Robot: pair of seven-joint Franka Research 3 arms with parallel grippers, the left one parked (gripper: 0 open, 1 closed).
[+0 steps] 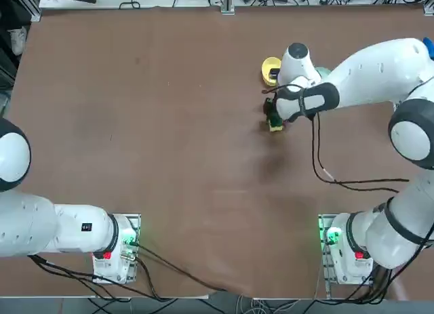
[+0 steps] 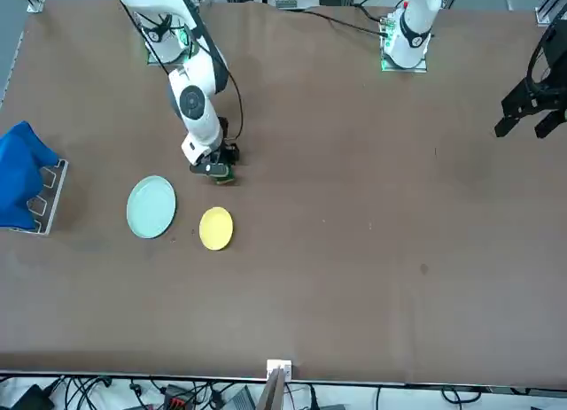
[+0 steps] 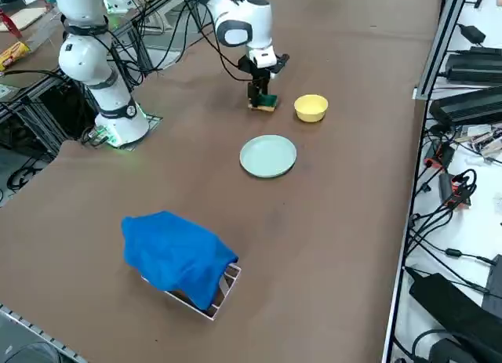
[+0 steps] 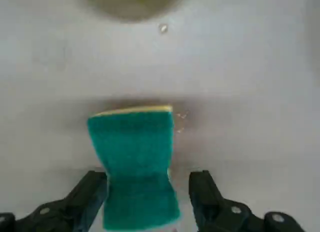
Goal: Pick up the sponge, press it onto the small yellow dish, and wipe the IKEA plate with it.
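Green-top sponge (image 4: 135,167) on table, yellow dish (image 2: 216,228) nearby, mint plate (image 2: 151,207) beside.

IKEA plate (image 1: 324,72) — largely hidden under the arm only in the top view

Top view: overhead, looking straight down, arm bases at the lower edge.
Front view: high across the table (image 2: 354,277), facing the robot.
Right side view: raised, diagonal from the robot's right.
Right wrist view: close, just above the sponge (image 4: 135,162).
Shared: sponge and small yellow dish (image 3: 311,107) in all four views.
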